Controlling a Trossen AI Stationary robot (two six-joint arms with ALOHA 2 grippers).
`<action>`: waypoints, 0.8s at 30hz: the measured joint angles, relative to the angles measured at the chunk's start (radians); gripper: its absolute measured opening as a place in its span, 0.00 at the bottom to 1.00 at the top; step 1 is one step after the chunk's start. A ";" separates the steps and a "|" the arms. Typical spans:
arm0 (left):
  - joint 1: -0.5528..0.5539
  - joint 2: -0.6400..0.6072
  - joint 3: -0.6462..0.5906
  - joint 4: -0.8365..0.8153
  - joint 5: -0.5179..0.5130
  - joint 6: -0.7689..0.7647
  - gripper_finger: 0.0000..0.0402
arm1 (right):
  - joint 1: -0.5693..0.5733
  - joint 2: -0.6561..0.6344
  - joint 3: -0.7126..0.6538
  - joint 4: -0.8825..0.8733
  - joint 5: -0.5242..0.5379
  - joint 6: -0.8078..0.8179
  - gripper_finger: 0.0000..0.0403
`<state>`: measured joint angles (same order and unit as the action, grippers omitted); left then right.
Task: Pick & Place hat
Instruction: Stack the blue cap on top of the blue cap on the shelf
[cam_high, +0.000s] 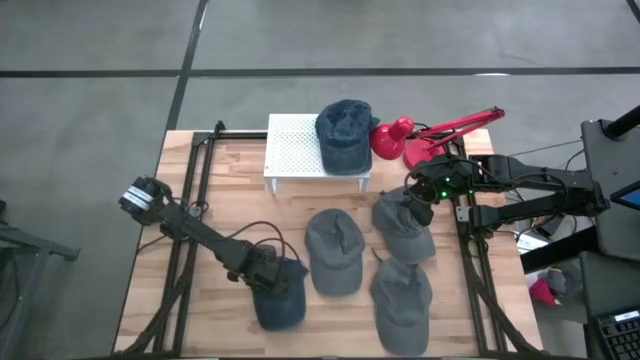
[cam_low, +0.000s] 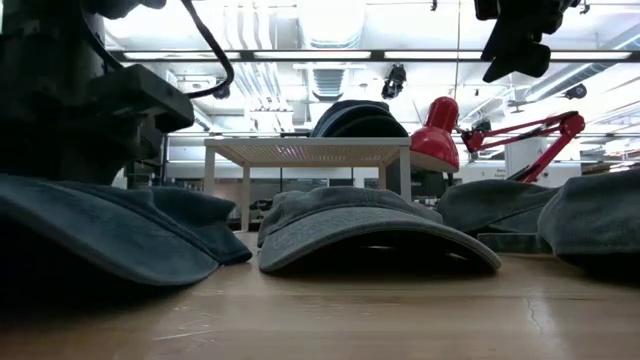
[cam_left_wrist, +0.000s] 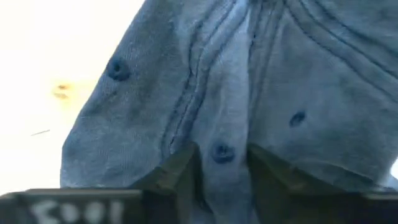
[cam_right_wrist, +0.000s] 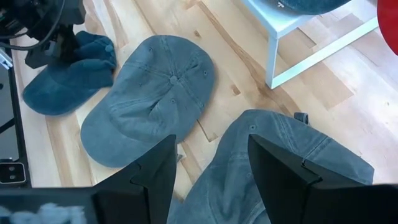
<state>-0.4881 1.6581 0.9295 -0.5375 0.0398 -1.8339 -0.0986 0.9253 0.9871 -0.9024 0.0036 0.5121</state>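
The left gripper (cam_high: 272, 283) presses down on the dark blue denim cap (cam_high: 280, 300) at the tabletop's (cam_high: 230, 190) near left, fingers (cam_left_wrist: 177, 177) pinching its crown fabric. The right gripper (cam_high: 425, 205) hovers, fingers apart, above a grey cap (cam_high: 405, 228).

You have 5 denim caps: a dark blue one (cam_high: 347, 134) on the white perforated stand, a blue one (cam_high: 279, 297) front left, and 3 grey ones (cam_high: 333, 250) (cam_high: 404, 226) (cam_high: 401, 297) flat on the wood.

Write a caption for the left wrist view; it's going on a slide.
Left gripper closing its fingers on a blue hat lying on the table.
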 joint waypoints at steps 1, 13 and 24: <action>0.000 0.000 0.000 0.000 -0.006 0.006 0.29 | 0.000 0.000 0.000 0.000 0.000 0.000 0.47; 0.000 -0.106 0.019 -0.051 -0.049 0.096 0.01 | 0.000 0.000 0.000 0.002 -0.002 0.002 0.47; 0.000 -0.275 0.197 -0.157 -0.299 0.244 0.00 | 0.000 0.015 0.000 0.071 -0.057 0.000 0.44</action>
<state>-0.4885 1.3834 1.1266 -0.6950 -0.2588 -1.5903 -0.0986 0.9400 0.9871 -0.8314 -0.0536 0.5122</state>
